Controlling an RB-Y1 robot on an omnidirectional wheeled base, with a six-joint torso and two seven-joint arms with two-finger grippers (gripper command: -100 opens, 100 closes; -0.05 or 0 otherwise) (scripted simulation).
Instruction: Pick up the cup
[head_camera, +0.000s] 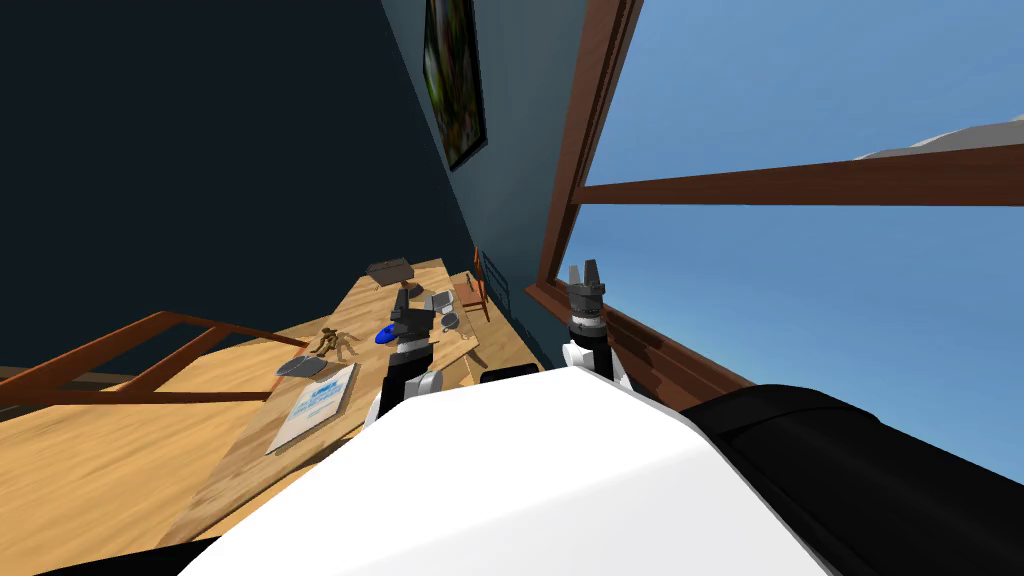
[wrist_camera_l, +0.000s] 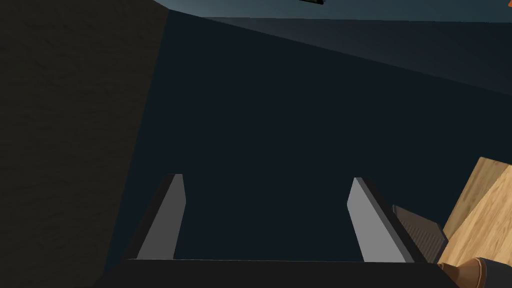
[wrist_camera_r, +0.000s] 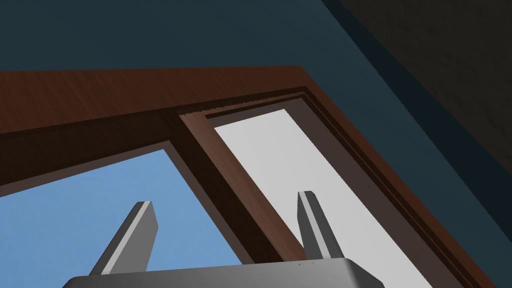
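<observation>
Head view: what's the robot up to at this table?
Nothing is held yet. The left tool hangs open over the wooden table, near a blue object and some small grey items, and points toward the dark wall. I cannot tell which of those things is the cup. The right tool is raised, open, by the window frame.

A home study — the wooden surface (head_camera: 245, 475) below the left jaws carries a booklet (head_camera: 315, 403) and figurine (head_camera: 336, 343); a framed picture (head_camera: 455, 80) hangs beyond them, a wood-framed window (head_camera: 780, 182) beside the right jaws.
</observation>
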